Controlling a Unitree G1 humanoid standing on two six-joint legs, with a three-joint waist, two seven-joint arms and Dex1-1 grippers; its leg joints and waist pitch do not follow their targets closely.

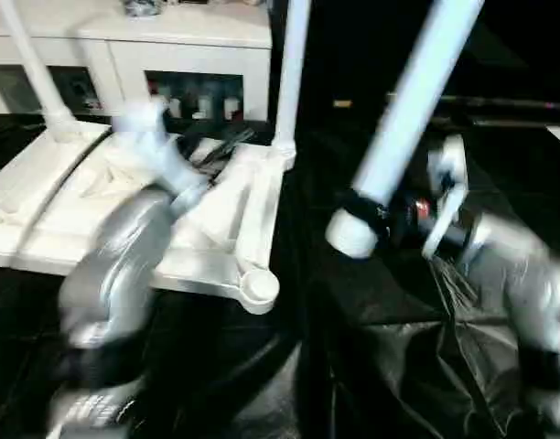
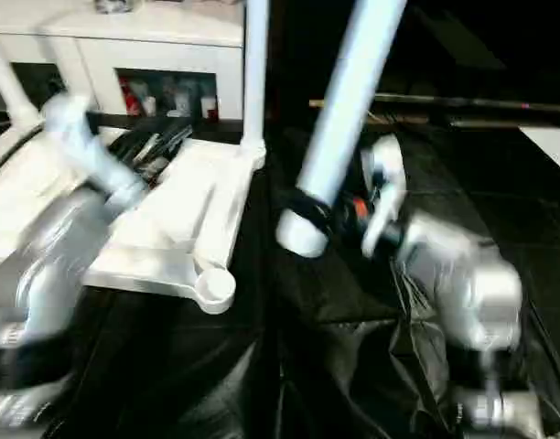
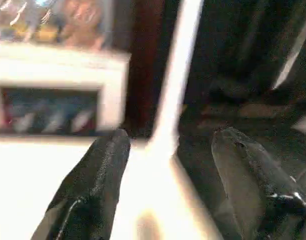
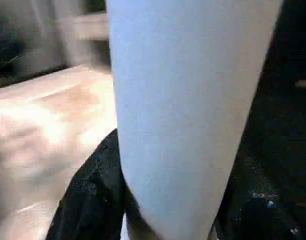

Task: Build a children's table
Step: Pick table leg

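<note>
While the right pincer (image 1: 360, 219) is clamped round the thick end of a loose white leg (image 1: 403, 114), the leg is held tilted above the black-covered table (image 1: 262, 384). Beyond, the left pincer (image 3: 168, 150) is spread open, empty, over the upturned table top (image 1: 234, 229), where two legs (image 1: 291, 73) stand upright before a white cabinet (image 1: 188, 46).

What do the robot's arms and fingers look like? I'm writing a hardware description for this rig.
Both forearms are rounded silver shells: left arm, right arm. Toward the wrists the housings are white plastic. The right wrist shows a small red-orange part. Each gripper has two black fingers, tapering to rounded tips with a slightly glossy surface.
</note>
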